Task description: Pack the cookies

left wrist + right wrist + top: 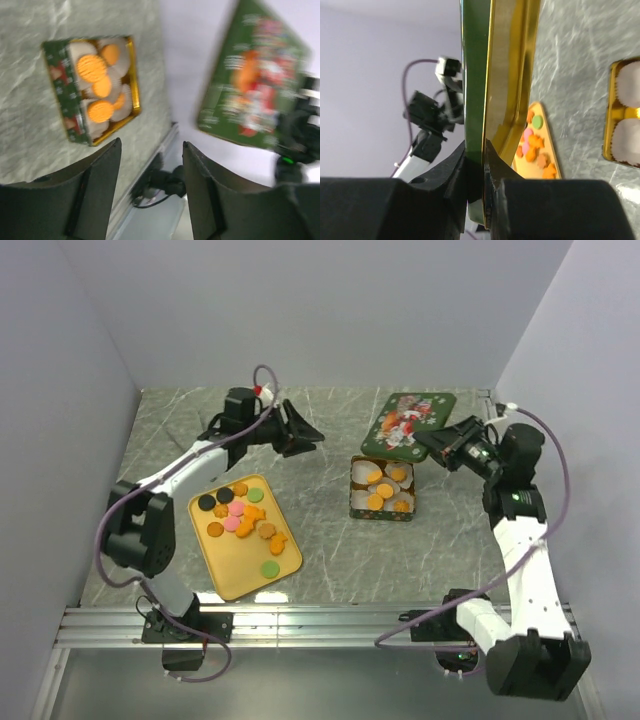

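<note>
1. Your right pincer pinches the green lid by one thin edge (a narrow bite); it could twist or slip onto the tin.
2. Your left pincer hangs spread and empty; most cookies lie on the yellow tray, so lidding now strands them.

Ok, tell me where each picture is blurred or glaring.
Top external: even light, sharp, but for a small glare at the table's front edge by the yellow tray. Left wrist: the green lid is smeared, the tin fairly crisp. Right wrist: the lid's gold inside shines, the right claw gripping it is dark and the cookies beyond are soft.
</note>
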Robot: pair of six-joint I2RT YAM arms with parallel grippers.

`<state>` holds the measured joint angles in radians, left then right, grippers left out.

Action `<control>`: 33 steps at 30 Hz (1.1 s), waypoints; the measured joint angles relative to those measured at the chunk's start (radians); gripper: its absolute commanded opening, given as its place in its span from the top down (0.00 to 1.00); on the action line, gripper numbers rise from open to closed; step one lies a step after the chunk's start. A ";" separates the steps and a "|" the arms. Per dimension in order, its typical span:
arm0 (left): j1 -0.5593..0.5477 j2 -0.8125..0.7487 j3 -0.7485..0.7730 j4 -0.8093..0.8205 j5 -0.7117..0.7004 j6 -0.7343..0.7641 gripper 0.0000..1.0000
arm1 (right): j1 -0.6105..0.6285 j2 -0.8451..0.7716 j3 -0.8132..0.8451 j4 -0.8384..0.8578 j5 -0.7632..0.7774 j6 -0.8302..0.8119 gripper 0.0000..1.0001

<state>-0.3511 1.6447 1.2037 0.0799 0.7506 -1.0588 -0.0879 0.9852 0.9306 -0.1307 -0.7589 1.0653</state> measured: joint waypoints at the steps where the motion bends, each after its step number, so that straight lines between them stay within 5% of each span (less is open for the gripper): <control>1: -0.018 0.029 0.031 -0.050 -0.022 0.035 0.43 | -0.019 -0.026 0.000 -0.020 0.014 0.003 1.00; 16: -0.302 0.442 0.525 -0.670 -0.473 0.397 0.52 | -0.126 -0.230 0.170 -0.365 0.153 -0.119 1.00; 33: -0.379 0.541 0.647 -0.803 -0.635 0.472 0.49 | -0.129 -0.263 0.161 -0.471 0.174 -0.174 1.00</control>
<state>-0.7300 2.1853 1.8503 -0.7227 0.1154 -0.5869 -0.2169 0.7223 1.0920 -0.6014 -0.5854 0.8909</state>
